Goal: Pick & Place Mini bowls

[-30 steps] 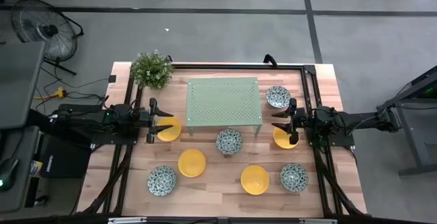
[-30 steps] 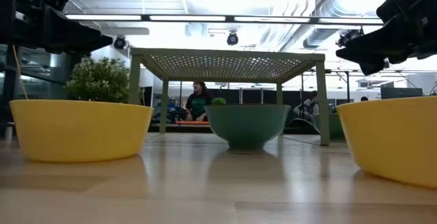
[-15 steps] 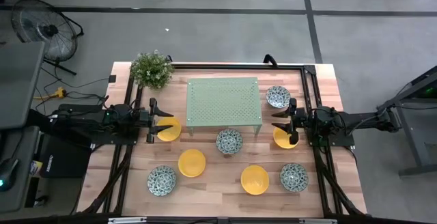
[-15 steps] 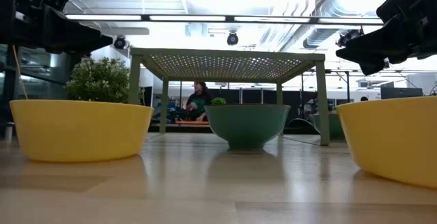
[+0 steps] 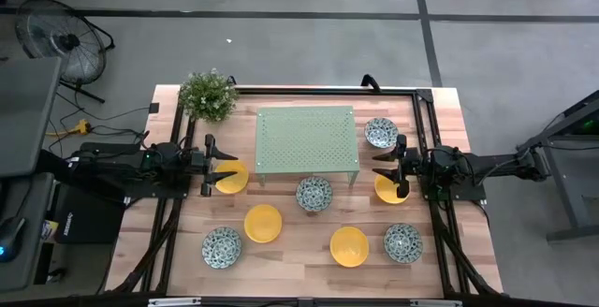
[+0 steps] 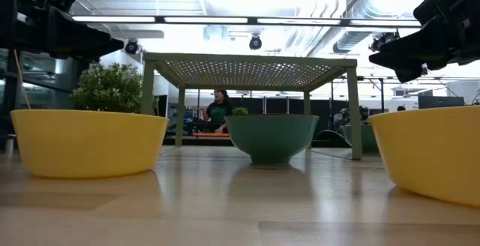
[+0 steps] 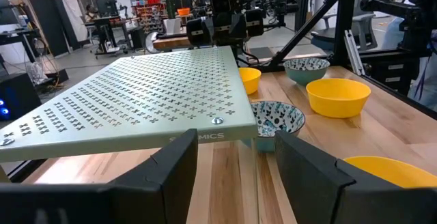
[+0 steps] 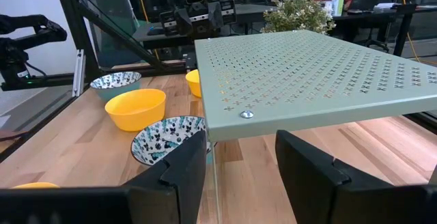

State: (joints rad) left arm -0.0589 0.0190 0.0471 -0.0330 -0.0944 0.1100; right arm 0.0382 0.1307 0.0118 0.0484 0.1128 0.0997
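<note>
We see nothing changed over the last second: both arms hold the same pose, so no pick has begun. Our left tool point(image 5: 227, 165), at centre-left of the high view, hangs released and empty over a yellow bowl point(image 5: 234, 180); our right tool point(image 5: 381, 165), at centre-right, likewise stands open over another yellow bowl point(image 5: 388, 191). The other mini bowls lie untouched on the surface point(image 5: 299, 251): two yellow and three patterned below the green stand point(image 5: 307, 138), and one patterned bowl point(image 5: 379, 132) to its right.
</note>
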